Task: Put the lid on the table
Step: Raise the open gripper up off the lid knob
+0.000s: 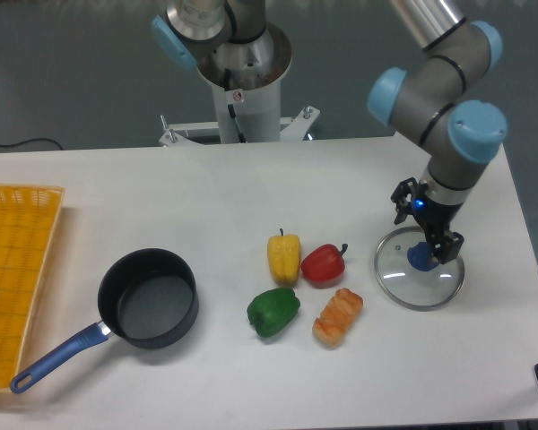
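Gleaming round glass lid (419, 279), flat

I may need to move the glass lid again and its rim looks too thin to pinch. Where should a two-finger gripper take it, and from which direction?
Grip the blue knob at the centre of the lid, coming straight down from above. The lid lies flat on the table, so its thin rim offers little to pinch, while the knob sticks up. The gripper already hangs just over it.
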Motion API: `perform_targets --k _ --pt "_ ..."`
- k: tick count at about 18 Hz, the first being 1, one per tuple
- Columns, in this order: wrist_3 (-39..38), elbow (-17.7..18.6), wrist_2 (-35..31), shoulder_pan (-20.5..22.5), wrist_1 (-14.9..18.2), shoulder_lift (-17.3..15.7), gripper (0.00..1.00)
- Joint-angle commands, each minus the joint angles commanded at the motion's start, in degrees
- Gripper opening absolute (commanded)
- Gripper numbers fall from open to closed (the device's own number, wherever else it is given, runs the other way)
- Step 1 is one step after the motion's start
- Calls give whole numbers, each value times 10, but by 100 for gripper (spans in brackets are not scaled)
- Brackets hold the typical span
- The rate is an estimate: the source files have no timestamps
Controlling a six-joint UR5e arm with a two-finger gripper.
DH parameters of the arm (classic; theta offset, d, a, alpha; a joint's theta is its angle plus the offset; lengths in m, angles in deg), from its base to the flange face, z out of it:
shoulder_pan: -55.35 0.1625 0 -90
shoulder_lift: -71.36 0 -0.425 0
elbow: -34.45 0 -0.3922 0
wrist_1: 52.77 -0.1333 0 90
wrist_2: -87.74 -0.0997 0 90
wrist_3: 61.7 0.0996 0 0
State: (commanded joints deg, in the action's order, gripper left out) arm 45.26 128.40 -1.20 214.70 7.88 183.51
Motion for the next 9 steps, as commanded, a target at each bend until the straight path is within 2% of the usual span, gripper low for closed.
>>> perform_targets --k 4,9 --pt "-8 -1 -2 -24 3 -22 100" --pt "-9 -9 -2 -54 34 -38 100"
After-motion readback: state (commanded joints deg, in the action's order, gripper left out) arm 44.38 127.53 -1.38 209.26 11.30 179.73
